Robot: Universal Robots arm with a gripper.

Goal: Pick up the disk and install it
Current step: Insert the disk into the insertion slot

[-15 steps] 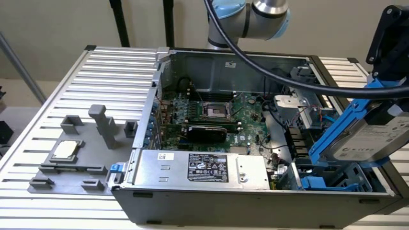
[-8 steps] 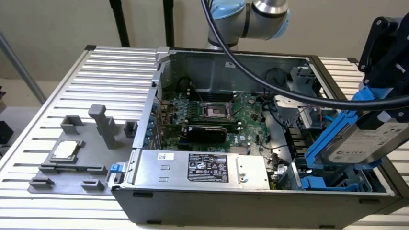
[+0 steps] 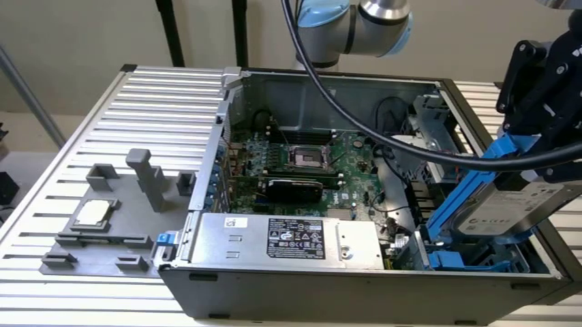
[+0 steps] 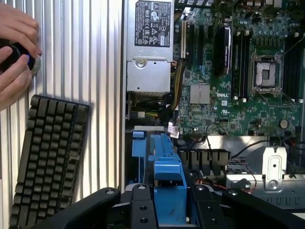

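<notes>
Silver-grey metal disk (image 3: 505, 211) with blue plastic rails: my jaws are clamping it, holding it tilted over the blue bay (image 3: 464, 260) of the open grey computer case (image 3: 364, 293).

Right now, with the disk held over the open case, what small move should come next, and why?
Probably ease the disk down along its own tilt into the blue bay. The gripper holds it slanted, with its lower end close to the bay at the exterior view's right, and it is not yet seated.
</notes>
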